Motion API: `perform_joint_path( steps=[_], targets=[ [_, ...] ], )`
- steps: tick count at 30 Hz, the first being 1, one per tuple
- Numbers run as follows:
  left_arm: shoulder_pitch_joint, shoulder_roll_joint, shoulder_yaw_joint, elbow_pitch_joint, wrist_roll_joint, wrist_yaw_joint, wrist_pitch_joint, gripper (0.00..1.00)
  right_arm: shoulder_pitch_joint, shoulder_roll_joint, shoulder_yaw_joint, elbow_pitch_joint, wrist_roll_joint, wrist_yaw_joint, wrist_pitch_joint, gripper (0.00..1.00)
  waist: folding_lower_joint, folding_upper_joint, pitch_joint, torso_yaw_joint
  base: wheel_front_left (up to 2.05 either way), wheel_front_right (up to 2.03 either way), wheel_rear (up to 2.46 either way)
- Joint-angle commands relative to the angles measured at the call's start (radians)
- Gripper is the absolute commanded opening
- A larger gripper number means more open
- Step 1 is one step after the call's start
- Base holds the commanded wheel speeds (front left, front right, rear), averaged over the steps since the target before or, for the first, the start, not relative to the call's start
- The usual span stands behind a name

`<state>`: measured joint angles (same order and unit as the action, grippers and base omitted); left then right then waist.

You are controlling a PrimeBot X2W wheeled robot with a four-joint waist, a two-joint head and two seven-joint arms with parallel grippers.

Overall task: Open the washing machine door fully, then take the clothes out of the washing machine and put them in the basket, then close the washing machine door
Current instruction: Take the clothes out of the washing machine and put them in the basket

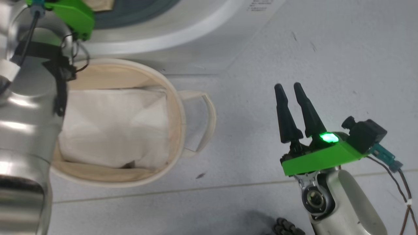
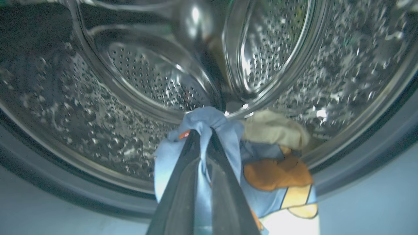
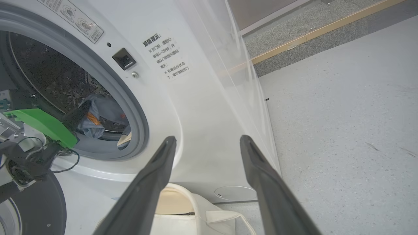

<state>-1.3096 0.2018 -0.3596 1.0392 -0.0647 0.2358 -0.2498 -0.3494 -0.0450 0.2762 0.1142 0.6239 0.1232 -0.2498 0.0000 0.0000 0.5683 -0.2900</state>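
Observation:
In the left wrist view, my left gripper (image 2: 203, 133) is shut on a fold of the blue clothes (image 2: 228, 137) at the drum mouth, and orange and cream patches hang to the right. The right wrist view shows that gripper (image 3: 78, 112) inside the washing machine (image 3: 202, 98) opening, holding the clothes (image 3: 104, 107). The black-rimmed door (image 3: 39, 209) hangs open at the lower left. The cream basket (image 1: 178, 107) sits on the floor below the washer with a white sheet in it. My right gripper (image 1: 288, 87) hovers open over the floor, right of the basket.
The left silver forearm (image 1: 26, 130) covers the basket's left side. A basket strap handle (image 1: 209, 111) sticks out toward the right gripper. Grey floor (image 1: 326, 49) lies to the right of the washer, with a raised stone kerb (image 3: 310, 36) behind.

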Motion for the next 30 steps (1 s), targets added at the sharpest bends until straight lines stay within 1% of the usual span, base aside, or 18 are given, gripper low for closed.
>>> perform_joint_path(
  steps=[1,8,12,16,20,21,24,27,30],
  targets=[
    [-0.003,0.029,0.020,-0.072,-0.005,-0.001,-0.011,0.00,0.032,-0.005,0.011,-0.022,-0.011,0.008,-0.012,1.00,0.0000,0.0000,-0.030,0.023,0.00,0.00,0.00],
    [0.216,0.037,0.058,-0.440,-0.036,0.016,-0.012,0.00,0.065,-0.005,-0.018,-0.005,-0.054,0.008,-0.012,1.00,0.0000,0.0000,-0.135,0.076,0.00,0.00,0.00],
    [0.362,0.032,0.070,-0.625,-0.041,0.019,-0.012,0.00,0.087,-0.005,-0.050,-0.002,-0.079,0.008,-0.012,1.00,0.0000,0.0000,-0.201,0.107,0.00,0.00,0.00],
    [0.493,0.009,0.070,-0.758,-0.043,0.017,-0.012,0.00,0.107,-0.005,-0.116,0.010,-0.101,0.008,-0.012,1.00,0.0000,0.0000,-0.261,0.137,0.00,0.00,0.00],
    [0.590,-0.015,0.070,-0.911,-0.033,0.013,-0.012,0.00,0.125,-0.005,-0.157,0.017,-0.123,0.008,-0.012,1.00,0.0000,0.0000,-0.307,0.163,0.00,0.00,0.00],
    [0.590,-0.015,0.070,-0.911,-0.033,0.013,-0.012,0.00,0.125,-0.005,-0.157,0.017,-0.123,0.008,-0.012,1.00,0.0000,0.0000,-0.307,0.163,0.00,0.00,0.00],
    [0.638,-0.029,0.052,-1.028,-0.005,0.001,-0.012,0.00,0.141,-0.005,-0.180,0.024,-0.135,0.008,-0.012,1.00,0.0000,0.0000,-0.335,0.185,0.00,0.00,0.00],
    [0.674,-0.043,0.047,-1.137,0.016,-0.001,-0.012,0.00,0.150,-0.005,-0.192,0.026,-0.143,0.008,-0.012,1.00,0.0000,0.0000,-0.358,0.196,0.00,0.00,0.00],
    [0.705,-0.052,0.046,-1.207,0.026,-0.002,-0.012,0.00,0.156,-0.005,-0.192,0.024,-0.149,0.008,-0.012,1.00,0.0000,0.0000,-0.372,0.204,0.00,0.00,0.00]
  ],
)
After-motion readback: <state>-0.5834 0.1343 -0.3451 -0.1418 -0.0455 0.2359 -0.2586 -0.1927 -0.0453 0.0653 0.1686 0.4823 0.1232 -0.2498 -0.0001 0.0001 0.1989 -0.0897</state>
